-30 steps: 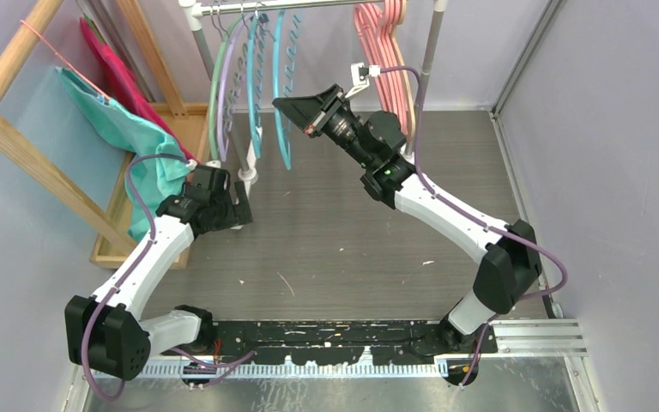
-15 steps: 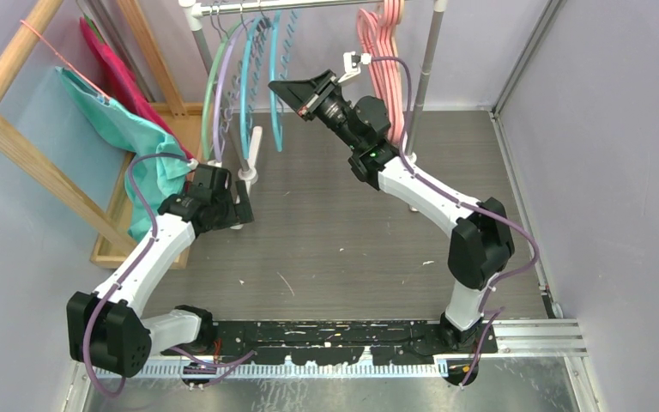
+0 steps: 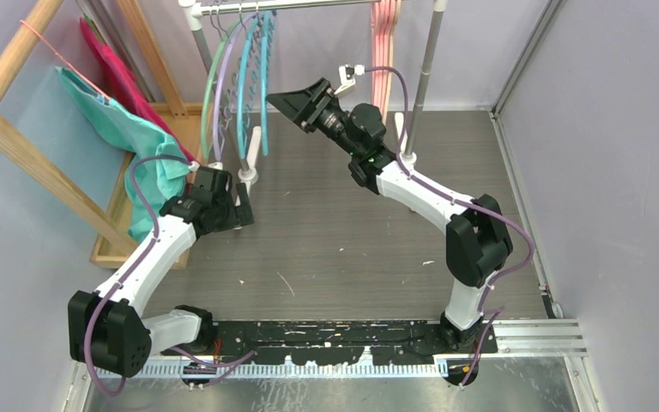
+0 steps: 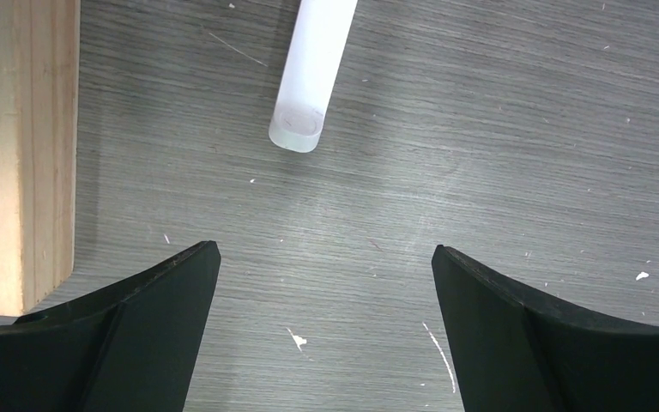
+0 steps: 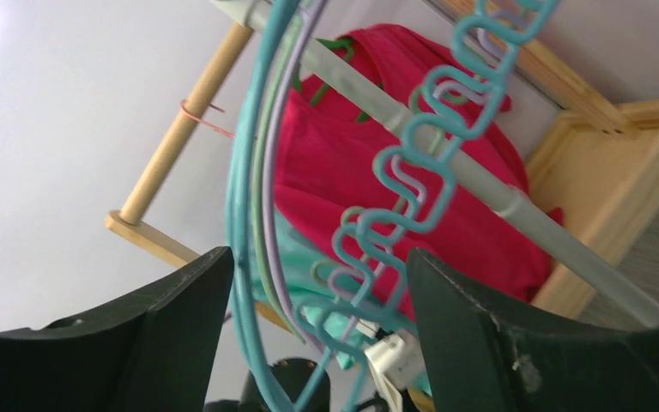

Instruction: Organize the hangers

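Observation:
Thin arched hangers, green (image 3: 213, 86), purple (image 3: 226, 77) and teal (image 3: 263, 77), hang close together at the left end of the steel rail (image 3: 309, 3). Thick pink hangers (image 3: 383, 43) hang near the right end. My right gripper (image 3: 290, 96) is raised beside the teal hanger. In the right wrist view it (image 5: 317, 292) is open, with the teal arch (image 5: 240, 215) and a zigzag bar (image 5: 412, 172) between the jaws, nothing gripped. My left gripper (image 3: 245, 209) is open and empty, low over the table (image 4: 326, 292).
The rail's white foot tube (image 4: 309, 69) lies just ahead of the left gripper. A wooden frame rack (image 3: 17, 129) with teal cloth (image 3: 129, 137) and red cloth (image 3: 111, 69) stands at left, its base (image 4: 26, 146) beside the left gripper. The rail's right post (image 3: 429, 60) stands behind the right arm.
My right arm has swung left and forward towards the thin hangers. The teal hangers have bunched left against the others. The pink hangers have swung back to hang straight. The left arm is still.

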Available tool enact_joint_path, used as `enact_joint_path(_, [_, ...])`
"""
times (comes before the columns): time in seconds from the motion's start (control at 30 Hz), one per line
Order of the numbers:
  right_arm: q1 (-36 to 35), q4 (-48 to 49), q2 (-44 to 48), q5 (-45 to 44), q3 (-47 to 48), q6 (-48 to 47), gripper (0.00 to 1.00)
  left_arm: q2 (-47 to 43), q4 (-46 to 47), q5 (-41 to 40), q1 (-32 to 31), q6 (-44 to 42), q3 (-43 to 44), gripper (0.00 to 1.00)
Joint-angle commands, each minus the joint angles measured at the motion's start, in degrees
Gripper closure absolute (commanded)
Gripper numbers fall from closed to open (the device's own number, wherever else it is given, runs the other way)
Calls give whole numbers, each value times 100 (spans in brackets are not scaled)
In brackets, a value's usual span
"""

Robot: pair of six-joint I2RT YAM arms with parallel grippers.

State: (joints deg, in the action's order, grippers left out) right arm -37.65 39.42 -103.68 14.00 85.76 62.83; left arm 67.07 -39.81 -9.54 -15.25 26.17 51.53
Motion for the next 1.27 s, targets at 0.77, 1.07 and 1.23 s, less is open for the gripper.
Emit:
enact_joint_path(0.77, [-1377, -3702, 3384, -3635, -3921, -4477, 0, 149, 916, -994, -1676, 629, -1023, 2])
enact_joint_path(1.07, [-1384, -3541, 3764, -3906, -4885, -4309, 0, -53, 1485, -933, -2117, 649, -1490, 2])
enact_joint_path(1.23, [-1384, -3452, 3610, -4022, -5022, -4182, 0, -155, 1431, -1010, -2163, 626, -1566, 2])
